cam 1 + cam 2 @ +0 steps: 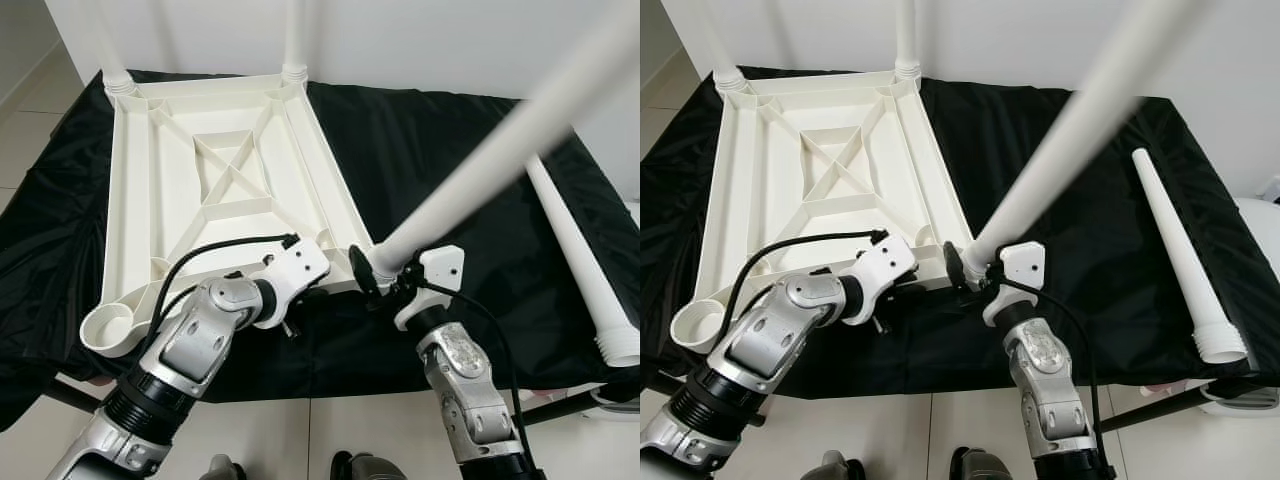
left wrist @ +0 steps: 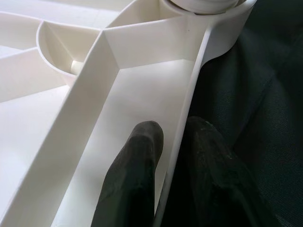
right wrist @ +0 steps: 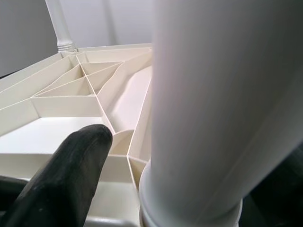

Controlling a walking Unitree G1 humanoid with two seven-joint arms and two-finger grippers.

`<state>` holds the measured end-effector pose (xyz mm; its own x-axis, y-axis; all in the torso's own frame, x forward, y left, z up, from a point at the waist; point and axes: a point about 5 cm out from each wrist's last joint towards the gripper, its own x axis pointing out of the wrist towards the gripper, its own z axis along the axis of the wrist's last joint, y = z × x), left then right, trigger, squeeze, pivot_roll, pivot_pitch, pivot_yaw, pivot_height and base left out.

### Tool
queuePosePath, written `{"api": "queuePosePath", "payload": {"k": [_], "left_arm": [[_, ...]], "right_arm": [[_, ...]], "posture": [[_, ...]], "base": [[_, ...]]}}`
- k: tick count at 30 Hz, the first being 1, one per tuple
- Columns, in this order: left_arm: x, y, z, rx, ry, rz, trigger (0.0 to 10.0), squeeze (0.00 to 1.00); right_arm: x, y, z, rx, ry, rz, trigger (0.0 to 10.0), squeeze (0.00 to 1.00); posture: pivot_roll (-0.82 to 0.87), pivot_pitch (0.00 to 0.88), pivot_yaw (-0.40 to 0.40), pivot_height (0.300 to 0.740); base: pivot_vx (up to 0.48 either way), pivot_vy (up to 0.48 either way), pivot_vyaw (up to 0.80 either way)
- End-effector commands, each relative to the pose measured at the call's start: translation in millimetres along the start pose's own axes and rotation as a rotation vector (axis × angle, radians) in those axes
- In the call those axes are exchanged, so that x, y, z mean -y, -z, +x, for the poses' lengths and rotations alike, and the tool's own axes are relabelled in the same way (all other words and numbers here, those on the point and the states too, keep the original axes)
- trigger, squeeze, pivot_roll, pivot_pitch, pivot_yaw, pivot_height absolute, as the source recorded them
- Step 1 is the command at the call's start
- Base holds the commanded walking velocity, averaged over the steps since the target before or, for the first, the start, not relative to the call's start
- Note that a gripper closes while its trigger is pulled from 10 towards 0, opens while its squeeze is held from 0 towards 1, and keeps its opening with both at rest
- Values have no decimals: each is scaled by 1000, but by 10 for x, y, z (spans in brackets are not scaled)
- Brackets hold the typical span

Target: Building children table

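On the left half of the black-draped worktop (image 1: pixel 470 150) the white tabletop (image 1: pixel 160 200) lies upside down, its ribbed underside with a crossed brace facing up. Two legs (image 1: pixel 293 40) already stand in its far corners, while the near-left corner socket (image 1: pixel 112 328) is an open ring (nothing in it yet). The left pincer (image 2: pixel 173 165) is clamped on the tabletop's near rim, one black finger inside the wall and one outside against the cloth, steadying the piece. Just to its right, at the near-right corner, the right pincer (image 1: pixel 375 280) is closed around the base of a third leg (image 1: pixel 480 160), which leans steeply up and toward the right instead of standing straight. I'd say the step in hand is seating this leg in its socket; the next move calls for bringing it upright over the hole and pressing or twisting it home while the left arm holds the tabletop from sliding. Further right, near the worktop's right edge, a fourth leg (image 1: pixel 1180 250) lies flat, tapered, its ridged wide end nearest the front edge.
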<state>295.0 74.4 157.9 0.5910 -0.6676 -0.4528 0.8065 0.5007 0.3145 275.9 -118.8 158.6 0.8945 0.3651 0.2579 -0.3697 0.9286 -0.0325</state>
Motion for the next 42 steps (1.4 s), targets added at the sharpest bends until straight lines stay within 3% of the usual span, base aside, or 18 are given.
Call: {"api": "queuePosePath", "payload": {"k": [1, 2, 7, 8, 9, 31, 32, 33, 34, 35, 36, 40, 41, 42], "left_arm": [[-73, 53, -2, -35, -91, 3, 10000, 0], [-72, 53, -5, -34, -92, 2, 10000, 0], [-71, 53, -9, -34, -93, -1, 10000, 0], [-72, 52, -9, -33, -94, -2, 10000, 0], [-74, 50, -8, -32, -95, -2, 10000, 0], [-88, 41, -10, -26, -109, -8, 10000, 0], [-106, 36, -18, -23, -115, -6, 10000, 0], [-113, 34, -22, -21, -118, -5, 10000, 0], [-121, 30, -25, -18, -121, -5, 10000, 0], [-123, 27, -28, -12, -118, -11, 10000, 0], [-126, 25, -31, -8, -118, -18, 10000, 859], [-129, 24, -35, -4, -119, -24, 10000, 859], [-134, 18, -41, -2, -118, -24, 10000, 1000], [-134, 18, -41, -2, -118, -24, 10000, 1000]], "right_arm": [[42, 48, -7, -27, 7, -7, 10000, 1000], [60, 37, 10, -23, 9, -23, 10000, 0], [79, -19, 42, 16, -2, -35, 10000, 0], [79, -38, 48, 28, -7, -38, 3922, 0], [83, -46, 54, 32, -11, -36, 0, 0], [184, -93, 140, 60, -25, -42, 0, 0], [216, -115, 165, 68, -17, -48, 2431, 0], [226, -120, 174, 69, -16, -50, 2431, 0], [239, -120, 184, 64, -10, -50, 10000, 0], [251, -120, 192, 61, -6, -51, 10000, 0], [260, -119, 198, 60, -5, -52, 10000, 0], [267, -119, 202, 60, -5, -53, 10000, 0], [273, -118, 201, 60, -10, -59, 10000, 0], [273, -118, 201, 60, -10, -59, 10000, 0]], "posture": [[-53, 118, -41, 740], [-52, 119, -41, 740], [-52, 119, -40, 740], [-52, 120, -40, 740], [-51, 120, -40, 740], [-48, 122, -43, 740], [-47, 121, -42, 740], [-47, 121, -42, 740], [-47, 121, -43, 740], [-47, 121, -43, 740], [-47, 122, -42, 740], [-47, 122, -42, 740], [-46, 126, -43, 740], [-46, 126, -43, 740]], "base": [[0, 0, 0], [0, 0, 0], [0, 0, 0], [0, 0, 0], [0, 0, 0], [0, 0, 0], [0, 0, 0], [0, 0, 0], [0, 0, 0], [0, 0, 0], [0, 0, 0], [0, 0, 0], [0, 0, 0], [0, 0, 0]]}}
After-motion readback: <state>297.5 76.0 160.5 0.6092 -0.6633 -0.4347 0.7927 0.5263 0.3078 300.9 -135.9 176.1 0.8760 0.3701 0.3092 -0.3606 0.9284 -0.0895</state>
